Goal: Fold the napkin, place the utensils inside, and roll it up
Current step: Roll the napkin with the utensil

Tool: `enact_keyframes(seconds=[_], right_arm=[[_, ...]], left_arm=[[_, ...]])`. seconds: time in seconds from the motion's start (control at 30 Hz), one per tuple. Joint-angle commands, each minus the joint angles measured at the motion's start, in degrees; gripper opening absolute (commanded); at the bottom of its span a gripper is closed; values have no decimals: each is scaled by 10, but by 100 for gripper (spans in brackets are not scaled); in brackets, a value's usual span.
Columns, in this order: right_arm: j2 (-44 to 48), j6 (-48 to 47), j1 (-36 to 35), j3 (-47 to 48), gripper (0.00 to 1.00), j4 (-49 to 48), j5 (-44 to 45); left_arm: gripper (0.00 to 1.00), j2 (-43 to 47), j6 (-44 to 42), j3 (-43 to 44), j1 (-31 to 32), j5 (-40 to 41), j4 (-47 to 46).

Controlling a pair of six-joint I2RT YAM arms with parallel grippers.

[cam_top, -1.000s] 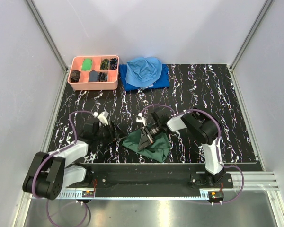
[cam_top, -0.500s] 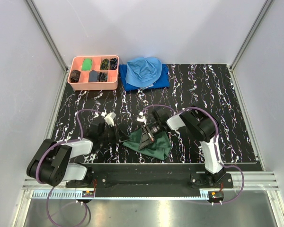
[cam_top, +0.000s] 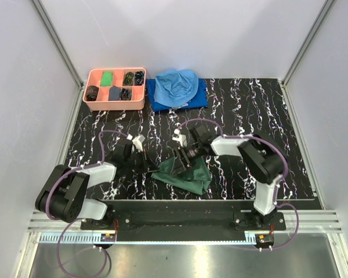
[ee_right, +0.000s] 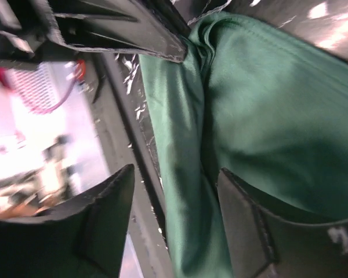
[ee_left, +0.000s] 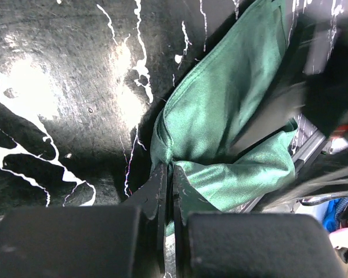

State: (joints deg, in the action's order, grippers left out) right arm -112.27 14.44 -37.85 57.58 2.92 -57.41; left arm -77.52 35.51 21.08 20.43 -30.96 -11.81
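Note:
The dark green napkin (cam_top: 188, 175) lies crumpled near the table's front edge. My left gripper (cam_top: 152, 169) is at its left corner, shut on a pinch of the cloth. In the left wrist view the jaws of that gripper (ee_left: 169, 169) close on a bunched fold of the napkin (ee_left: 232, 104). My right gripper (cam_top: 182, 164) hangs just over the middle of the cloth. In the right wrist view this gripper (ee_right: 174, 180) stands open, its fingers astride a fold of the napkin (ee_right: 272, 104) without gripping it. The utensils are out of view.
A pink compartment tray (cam_top: 115, 70) with small dark and green items stands at the back left. Next to it a light blue cloth (cam_top: 177, 84) lies on a darker blue cloth (cam_top: 200, 99). The arms' base rail (cam_top: 191, 211) runs just in front of the napkin.
My left gripper has reached right to the napkin's left corner and shut on it. My right gripper has opened and let go of the cloth it was pinching.

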Motion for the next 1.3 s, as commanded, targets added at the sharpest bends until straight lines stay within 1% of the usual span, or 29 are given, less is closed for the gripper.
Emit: enact_keyframes(seconds=[0.0, 0.03, 0.07, 0.1, 0.13, 0.17, 0.2, 0.23, 0.27, 0.3, 0.33, 0.37, 0.4, 0.5, 0.57, 0.67, 0.77, 0.8, 0.83, 0.93, 0.97, 1.0, 1.07, 1.1, 1.13, 1.17, 1.2, 1.23, 1.27], right_arm=[[151, -60, 2, -15, 72, 104, 179], [172, -68, -21, -26, 76, 115, 254], [192, -79, -39, -32, 77, 125, 296], [225, -94, -61, -43, 77, 135, 391], [237, -99, -112, -50, 79, 136, 437], [248, -103, -133, -55, 80, 135, 474], [259, -102, -155, -63, 80, 129, 542], [262, -102, -172, -67, 80, 125, 571], [264, -104, -210, -68, 80, 121, 609], [261, -111, -228, -67, 80, 112, 668], [257, -114, -244, -66, 80, 107, 694], [252, -118, -277, -63, 80, 104, 718], [238, -125, -289, -54, 80, 97, 754], [199, -139, -325, -35, 81, 93, 791], [179, -142, -332, -26, 80, 94, 799], [150, -140, -336, -15, 78, 96, 779], [128, -123, -335, -11, 73, 102, 778], [123, -118, -334, -9, 61, 105, 775], [122, -113, -333, -9, 55, 106, 771], [123, -93, -322, -20, 40, 105, 732], [124, -85, -319, -24, 38, 102, 724], [126, -81, -316, -33, 36, 99, 703], [132, -70, -300, -48, 33, 82, 657], [137, -65, -293, -55, 32, 76, 642], [141, -59, -280, -62, 31, 56, 630], [151, -57, -273, -80, 31, 45, 600], [157, -53, -262, -89, 31, 35, 584], [161, -51, -245, -97, 31, 12, 572], [169, -49, -233, -112, 31, 2, 526]], left_arm=[[0, -24, -18, 39, 3, 16, 72], [0, -28, -18, 44, 3, 15, 86], [0, -36, -19, 48, 3, 13, 93], [0, -39, -20, 61, 3, 13, 101], [0, -43, -23, 67, 3, 14, 116], [0, -48, -26, 81, 3, 15, 136], [0, -51, -31, 89, 3, 19, 146], [0, -54, -34, 95, 3, 20, 169], [0, -60, -36, 106, 3, 22, 179], [0, -62, -40, 112, 3, 26, 186], [0, -64, -40, 115, 3, 24, 199], [0, -69, -41, 122, 3, 24, 203], [0, -70, -42, 123, 3, 22, 207], [0, -73, -43, 127, 3, 20, 215], [0, -71, -44, 127, 3, 20, 217], [0, -69, -44, 128, 4, 22, 220], [0, -65, -44, 128, 3, 20, 221], [0, -63, -44, 128, 3, 20, 221], [0, -62, -44, 128, 3, 20, 221], [4, -48, -41, 127, 2, 25, 223], [9, -43, -40, 128, 2, 31, 224], [23, -38, -39, 128, 1, 35, 228], [36, -15, -38, 131, -1, 45, 232], [52, 2, -36, 131, -2, 50, 237], [56, 12, -34, 133, -5, 55, 240], [60, 23, -35, 132, -6, 67, 241], [66, 44, -35, 132, -8, 75, 246], [68, 54, -36, 128, -13, 81, 246], [69, 65, -37, 124, -14, 95, 246]])
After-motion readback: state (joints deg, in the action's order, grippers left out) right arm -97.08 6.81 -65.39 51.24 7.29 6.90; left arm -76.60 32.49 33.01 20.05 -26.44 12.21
